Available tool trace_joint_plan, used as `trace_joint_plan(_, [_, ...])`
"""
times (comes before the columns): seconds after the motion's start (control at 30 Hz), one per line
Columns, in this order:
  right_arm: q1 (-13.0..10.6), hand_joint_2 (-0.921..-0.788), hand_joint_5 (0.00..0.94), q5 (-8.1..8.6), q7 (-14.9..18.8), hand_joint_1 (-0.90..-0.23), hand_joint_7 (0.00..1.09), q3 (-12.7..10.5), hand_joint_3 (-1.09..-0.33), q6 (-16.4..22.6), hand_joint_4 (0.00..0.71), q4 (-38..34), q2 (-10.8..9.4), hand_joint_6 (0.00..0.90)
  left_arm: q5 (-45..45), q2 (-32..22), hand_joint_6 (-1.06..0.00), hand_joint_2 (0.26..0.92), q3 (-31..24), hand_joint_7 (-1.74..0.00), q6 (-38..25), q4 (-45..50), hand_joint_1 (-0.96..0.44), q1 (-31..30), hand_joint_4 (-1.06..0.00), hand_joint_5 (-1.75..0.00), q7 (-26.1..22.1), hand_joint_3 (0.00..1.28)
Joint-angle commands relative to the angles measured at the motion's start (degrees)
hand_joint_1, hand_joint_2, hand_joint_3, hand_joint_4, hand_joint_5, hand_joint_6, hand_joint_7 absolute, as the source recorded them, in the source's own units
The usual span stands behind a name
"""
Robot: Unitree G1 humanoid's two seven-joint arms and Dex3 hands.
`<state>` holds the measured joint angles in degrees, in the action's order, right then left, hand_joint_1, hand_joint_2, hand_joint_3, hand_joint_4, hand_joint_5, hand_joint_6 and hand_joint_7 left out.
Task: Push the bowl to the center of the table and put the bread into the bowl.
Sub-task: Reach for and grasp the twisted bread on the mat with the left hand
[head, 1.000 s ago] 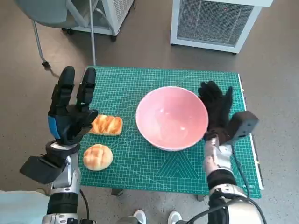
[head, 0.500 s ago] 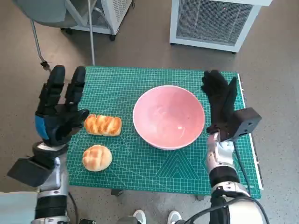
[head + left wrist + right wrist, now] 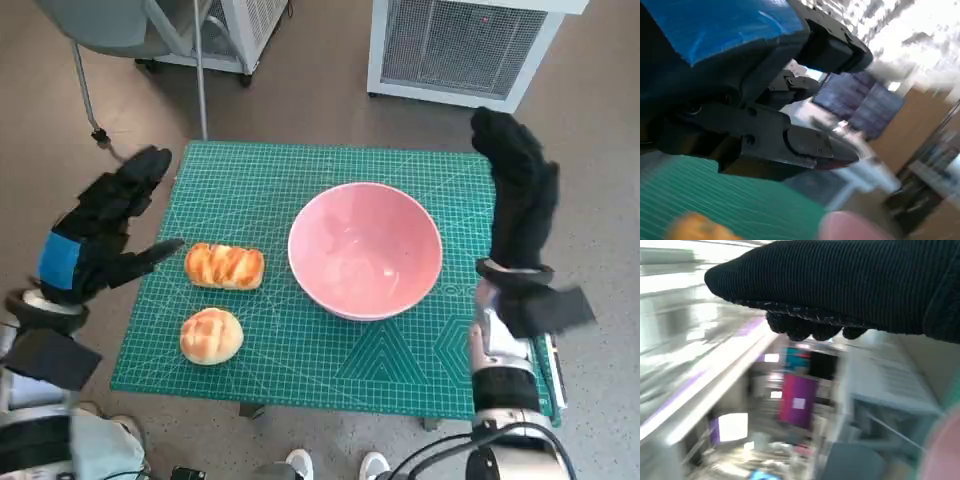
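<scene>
A pink bowl (image 3: pixel 365 249) stands near the middle of the green mat (image 3: pixel 250 185), empty. Two breads lie left of it: a long braided loaf (image 3: pixel 225 266) and a round bun (image 3: pixel 211 335) nearer the front edge. My left hand (image 3: pixel 100 231) hovers off the mat's left edge, fingers spread, holding nothing; the loaf is just to its right. My right hand (image 3: pixel 520 200) is raised above the mat's right edge, fingers stretched out, apart from the bowl. The left wrist view shows the left hand's black fingers (image 3: pixel 790 140), a blurred bread (image 3: pixel 695 227) and the bowl's rim (image 3: pixel 852 227).
A white ventilated cabinet (image 3: pixel 465 45) stands on the floor behind the table. A chair (image 3: pixel 110 30) with a metal leg is at the back left. The right wrist view is blurred, showing the glove (image 3: pixel 840 285) and a room.
My left hand has swung outward past the mat's left edge. My right hand has lifted off the bowl's right side and risen upward. Bowl and breads stay where they were.
</scene>
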<state>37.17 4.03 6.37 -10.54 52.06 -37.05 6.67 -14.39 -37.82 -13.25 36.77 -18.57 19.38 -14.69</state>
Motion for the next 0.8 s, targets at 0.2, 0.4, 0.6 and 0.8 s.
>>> trace_joint_plan(0.2, [-5.8,-0.921,0.012,0.07,2.7,-0.527,0.63,3.3,-0.822,-2.4,0.274,11.6,1.7,-0.001,-8.8,-7.1,-0.26,0.845,9.0,0.00,-9.6,5.4,-0.25,6.1,-0.02,0.00,-7.9,0.00])
trace_joint_plan(0.4, [-6.6,-0.921,0.011,0.61,3.1,-0.522,0.64,4.1,-0.828,-3.4,0.272,13.2,1.9,-0.001,-16.6,-8.4,-0.18,0.796,15.3,0.00,-15.4,8.6,-0.13,9.2,0.00,0.00,-11.7,0.00])
trace_joint_plan(0.6, [-7.0,-0.921,0.011,-0.46,2.4,-0.514,0.63,4.4,-0.830,-4.1,0.272,14.1,1.9,-0.001,-25.0,-8.2,-0.14,0.761,21.7,0.00,-20.5,10.9,-0.06,12.3,0.00,0.00,-15.3,0.00])
trace_joint_plan(0.8, [-7.7,-0.921,0.012,-1.34,1.8,-0.511,0.61,4.6,-0.832,-4.7,0.274,15.3,1.8,-0.001,-29.0,-6.8,-0.13,0.748,25.8,0.00,-24.7,10.6,-0.06,15.1,0.00,0.00,-18.5,0.00])
